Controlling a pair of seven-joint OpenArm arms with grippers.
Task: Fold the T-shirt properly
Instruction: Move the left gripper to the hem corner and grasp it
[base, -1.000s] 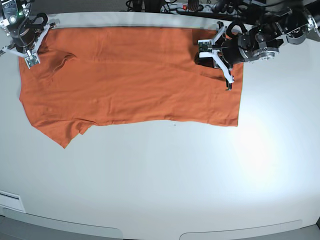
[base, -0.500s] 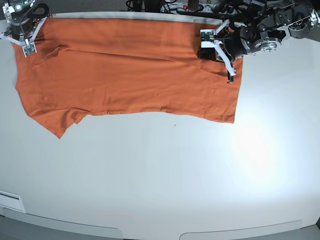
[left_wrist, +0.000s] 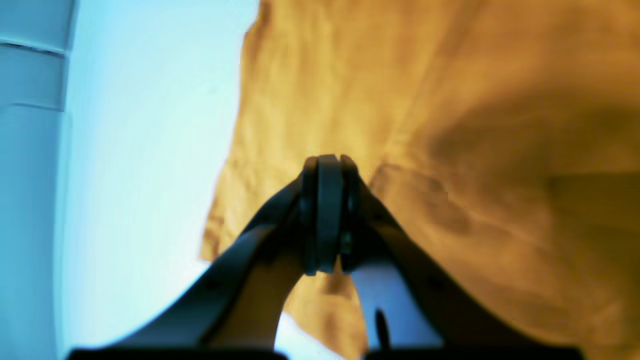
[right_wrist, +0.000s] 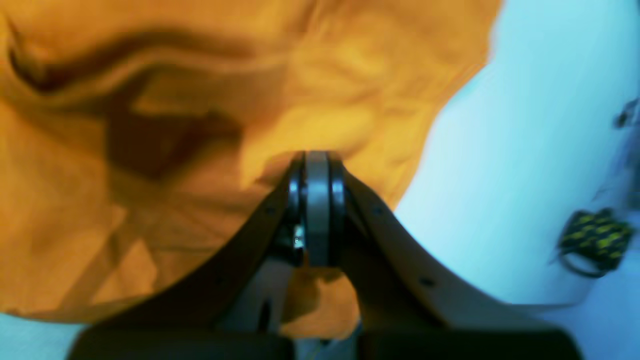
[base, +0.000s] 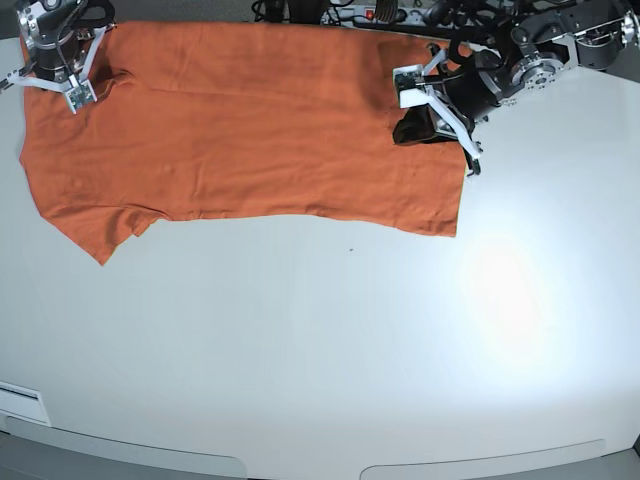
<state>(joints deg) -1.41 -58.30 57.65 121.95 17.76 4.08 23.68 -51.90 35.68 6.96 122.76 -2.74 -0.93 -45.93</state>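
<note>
The orange T-shirt lies spread flat across the far part of the white table, one sleeve pointing toward the near left. My left gripper, on the base view's right, is shut on the shirt's right part. In the left wrist view its jaws are closed with orange fabric pinched between them. My right gripper, at the far left, is shut on the shirt near its left corner. In the right wrist view its jaws are closed on wrinkled fabric.
Cables and a power strip run along the table's far edge. A yellow-and-black cable loop lies beside the right gripper. A white label sits at the near left. The white table stretches toward the front edge.
Both grippers have moved up a little, dragging the shirt with them. The near hem has shifted away and the fabric lies flatter.
</note>
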